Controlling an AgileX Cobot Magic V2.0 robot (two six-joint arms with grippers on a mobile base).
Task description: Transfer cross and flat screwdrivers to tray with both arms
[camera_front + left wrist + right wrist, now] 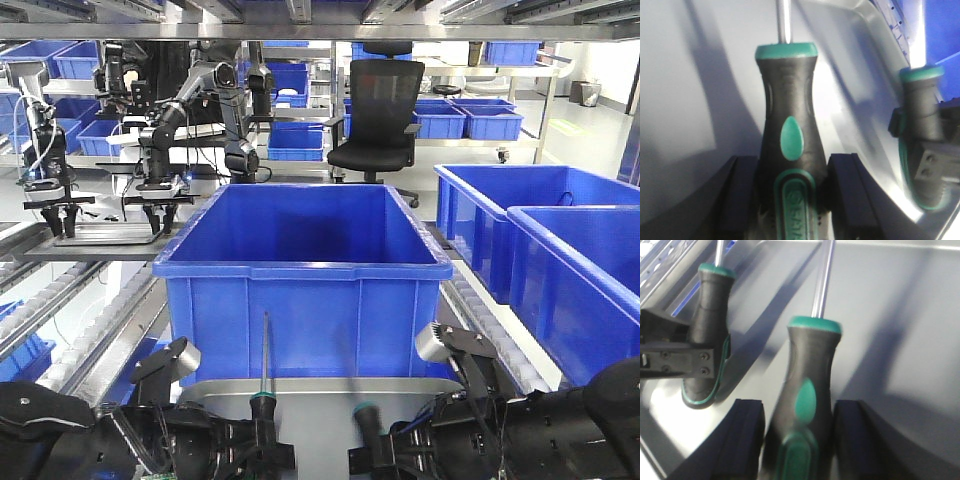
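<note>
Both arms are holding a screwdriver over the grey tray (320, 388) at the bottom centre of the front view. The left gripper (790, 200) is clamping the left screwdriver (788, 145) by its handle, shaft pointing straight up the frame; the right gripper (797, 440) is gripping the right screwdriver (807, 390) likewise, slightly tilted. The two handles are sitting well apart, with a clear gap between them. The blue bin (305, 270) is standing directly behind the tray.
</note>
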